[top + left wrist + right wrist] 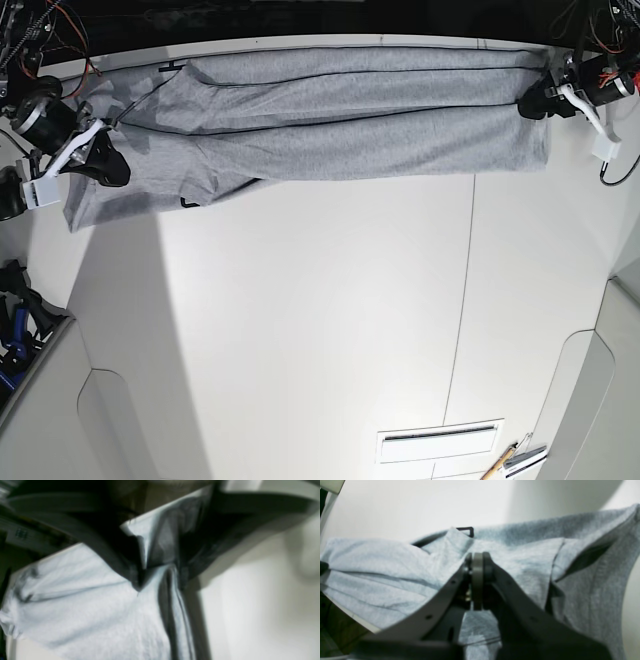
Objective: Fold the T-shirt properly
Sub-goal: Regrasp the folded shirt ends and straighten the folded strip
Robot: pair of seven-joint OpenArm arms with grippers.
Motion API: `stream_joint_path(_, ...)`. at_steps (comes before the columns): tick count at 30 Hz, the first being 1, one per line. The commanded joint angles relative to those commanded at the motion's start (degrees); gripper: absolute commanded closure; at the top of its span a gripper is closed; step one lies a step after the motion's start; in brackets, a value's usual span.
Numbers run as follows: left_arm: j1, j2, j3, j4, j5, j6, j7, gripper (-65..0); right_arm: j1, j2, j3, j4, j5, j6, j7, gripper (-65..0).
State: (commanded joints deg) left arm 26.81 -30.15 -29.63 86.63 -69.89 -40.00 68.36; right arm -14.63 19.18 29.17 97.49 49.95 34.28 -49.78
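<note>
The light grey T-shirt lies bunched in a long band along the table's far edge, held only by my left gripper. My left gripper is at the shirt's right end in the base view. In the left wrist view it is shut on a pinched fold of the T-shirt. My right gripper is at the shirt's left end. In the right wrist view its jaws are pressed together with the T-shirt lying beneath them. A bit of black lettering peeks out at a fold.
The white table stretches in front of the shirt, with a seam down its middle right. A vent slot and a pencil-like tool lie at the near edge. Cables and arm bases sit at both far corners.
</note>
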Motion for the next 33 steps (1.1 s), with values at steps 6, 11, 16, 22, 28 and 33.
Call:
stream_joint_path(6, -1.97, -0.09, -0.02, 0.02, 1.03, 0.00, -0.55, 0.0, 0.00, 0.00, 0.00, 0.00, 0.17, 0.00, -0.02, 0.0)
stream_joint_path(11, -5.92, -1.36, -0.09, 0.04, 2.32, 0.00, -0.44, 0.0, 0.00, 0.02, 0.02, 0.00, 0.15, 0.00, -0.20, 0.0)
stream_joint_path(16, -10.45, -2.95, -0.09, 0.04, 11.04, 0.00, -2.64, 0.0, 0.02, 0.02, 0.02, 0.00, 0.55, 0.00, -0.15, 0.0)
stream_joint_path(22, -13.62, -7.85, -0.09, 0.22, 16.61, 0.00, -4.98, 0.0, 0.55, 0.02, 0.24, 0.11, 3.19, 0.02, -0.90, 0.0)
stream_joint_path(28, -11.91, -7.37, -0.07, 12.00, 16.55, 0.00, -1.84, 0.0, 1.77, 0.02, 0.87, 0.11, 2.93, 0.02, -1.66, 0.0)
stream_joint_path(33, -7.15, -3.26, 4.79, 31.10, 16.65, 0.00, -1.81, 0.0, 1.77, 0.02, 0.87, 0.11, 2.73, 0.02, -1.68, 0.0)
